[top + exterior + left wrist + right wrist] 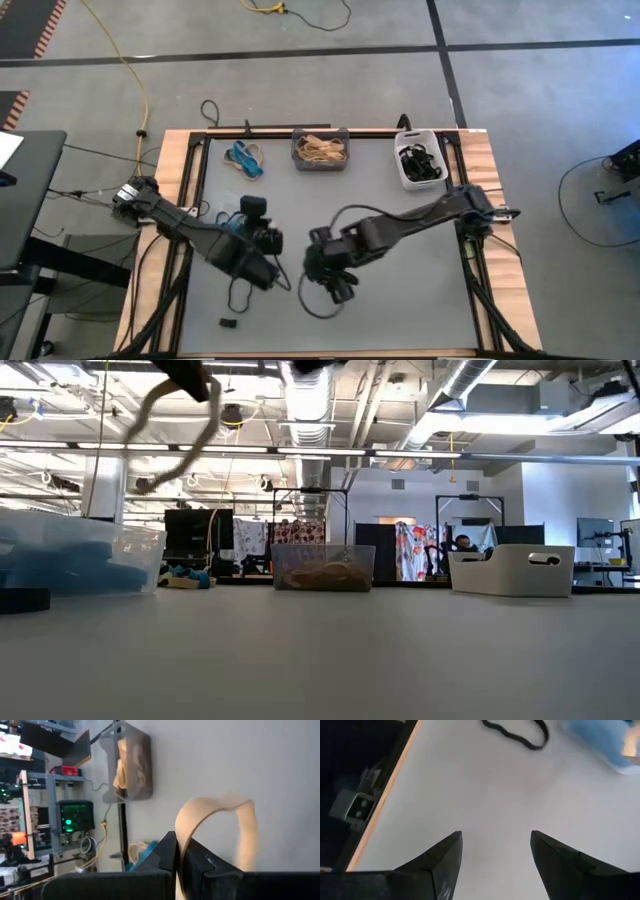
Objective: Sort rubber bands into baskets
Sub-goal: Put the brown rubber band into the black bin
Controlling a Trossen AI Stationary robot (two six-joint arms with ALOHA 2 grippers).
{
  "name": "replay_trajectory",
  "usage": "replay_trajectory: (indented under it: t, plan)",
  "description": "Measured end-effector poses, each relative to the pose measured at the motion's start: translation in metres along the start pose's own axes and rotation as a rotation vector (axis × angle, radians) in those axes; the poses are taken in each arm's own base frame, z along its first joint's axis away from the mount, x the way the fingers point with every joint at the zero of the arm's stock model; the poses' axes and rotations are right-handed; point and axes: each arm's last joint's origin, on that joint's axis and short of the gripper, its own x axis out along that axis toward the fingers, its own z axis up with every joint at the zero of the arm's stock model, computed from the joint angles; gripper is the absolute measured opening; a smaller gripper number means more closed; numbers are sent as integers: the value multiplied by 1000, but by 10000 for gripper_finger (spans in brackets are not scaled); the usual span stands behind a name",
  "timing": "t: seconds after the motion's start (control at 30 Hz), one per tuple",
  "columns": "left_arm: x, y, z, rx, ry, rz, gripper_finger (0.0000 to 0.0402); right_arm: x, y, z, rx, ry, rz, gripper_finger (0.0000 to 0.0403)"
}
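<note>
**Tan band pinched, two bins lined up at the back**

The left gripper (180, 865) has its dark blocky fingers clamped tight on a tan rubber band (220, 820), a flat floppy strip arching up out of them in a soft loop. It hangs over the smooth grey counter (330, 200), on the near side of the dark grey basket (320, 150), which sits mid-back and is stuffed with a tangled tan pile. Left of that basket is the clear basket (245, 157) with blue bands; right of it, the white basket (418, 160) with black ones. The right gripper (495, 855) has its matte wedge-shaped fingers spread wide, empty, over bare counter. A thin wavy black band (517, 732) lies loose near it.
</note>
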Motion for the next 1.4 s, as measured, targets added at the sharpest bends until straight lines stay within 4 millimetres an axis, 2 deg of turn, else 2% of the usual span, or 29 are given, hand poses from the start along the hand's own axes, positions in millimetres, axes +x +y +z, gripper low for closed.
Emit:
replay_trajectory:
  t: [0.3,0.4,0.53,0.67,0.83,1.0,1.13,1.4]
  plan:
    - [29,62,8,-35,-26,2,0,-97,32,-14,39,-73,-177,265]
    - [46,85,12,-54,-41,-30,0,-122,40,-21,64,-105,-215,265]
    - [74,117,18,-76,-80,-61,0,-144,48,-30,103,-125,-243,265]
    - [101,155,19,-148,-151,-46,0,-155,55,-39,139,-113,-260,265]
    - [128,203,9,-266,-253,-9,0,-157,68,-47,166,-64,-248,265]
    - [157,235,1,-361,-357,-28,0,-156,82,-52,166,-48,-281,265]
    - [189,244,2,-392,-394,-46,0,-158,90,-54,169,-76,-324,265]
    - [264,234,7,-404,-319,-76,0,-162,104,-61,217,-87,-332,265]
